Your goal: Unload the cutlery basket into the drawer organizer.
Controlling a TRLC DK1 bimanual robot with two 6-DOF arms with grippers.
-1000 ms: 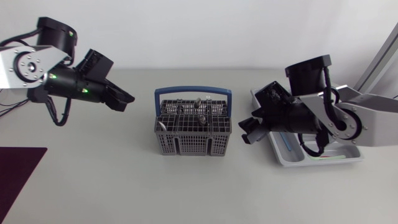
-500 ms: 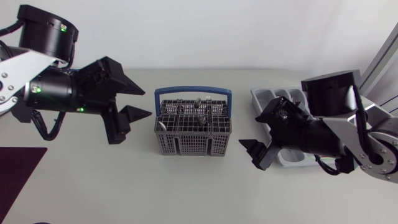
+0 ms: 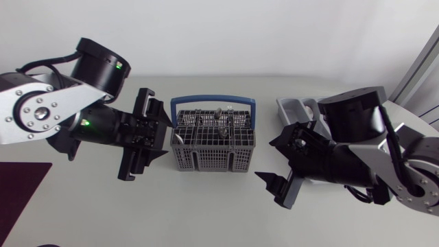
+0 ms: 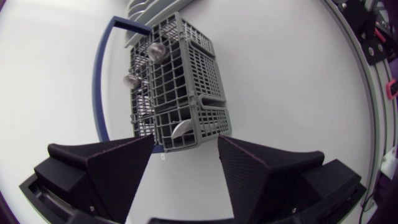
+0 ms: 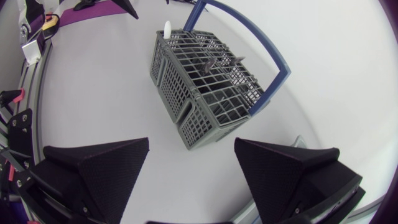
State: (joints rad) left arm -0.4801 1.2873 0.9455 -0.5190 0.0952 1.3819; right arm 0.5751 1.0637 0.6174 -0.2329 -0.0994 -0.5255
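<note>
The grey cutlery basket [image 3: 212, 143] with a blue handle [image 3: 212, 101] stands mid-table and holds several metal pieces [image 3: 221, 123] and a white spoon [image 3: 178, 138]. My left gripper [image 3: 159, 137] is open just left of the basket, its fingers pointing at it. In the left wrist view the basket [image 4: 180, 87] lies ahead of the open left gripper [image 4: 183, 155], with the white spoon [image 4: 181, 129] nearest. My right gripper [image 3: 269, 161] is open at the basket's lower right. Its wrist view has the basket [image 5: 208, 90] ahead of the right gripper [image 5: 193, 155]. The grey organizer [image 3: 293, 106] is mostly hidden behind my right arm.
A dark purple mat [image 3: 19, 192] lies at the table's front left corner. Bare table spreads in front of the basket. My right arm's links cover most of the table's right side.
My left arm has swung in toward the basket and the table's front, my right gripper mainly toward the front. Both grippers have opened wide and now point at the basket.
</note>
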